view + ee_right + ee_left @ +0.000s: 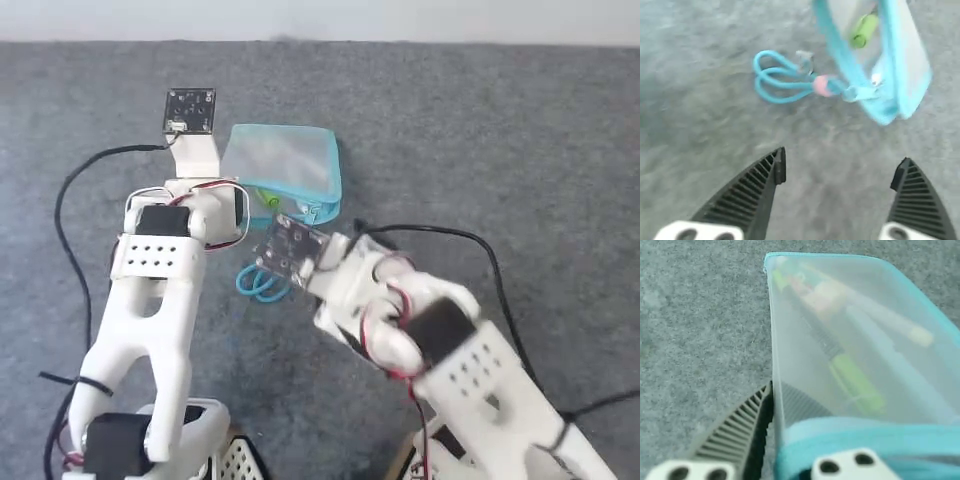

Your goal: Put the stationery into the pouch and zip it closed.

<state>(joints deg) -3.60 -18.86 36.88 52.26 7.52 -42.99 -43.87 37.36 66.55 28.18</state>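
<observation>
A translucent pouch (pixel 285 165) with teal trim lies on the grey carpet, with several pens (pixel 850 375) inside it. My left gripper (pixel 774 427) is shut on the pouch (pixel 840 330) along its teal zipper edge. A blue cord loop (pixel 777 80) with a pink bead (pixel 821 85) trails from the zipper pull (pixel 860 93) at the pouch's corner. My right gripper (pixel 840 170) stands open above bare carpet, a short way from the cord and touching nothing. A green pen (pixel 863 29) shows through the pouch's open mouth.
Grey carpet (pixel 500 130) covers the table, with open room to the right and behind the pouch. Black cables (pixel 70 200) run beside each arm. The cord loop (pixel 256 283) lies between the two arms.
</observation>
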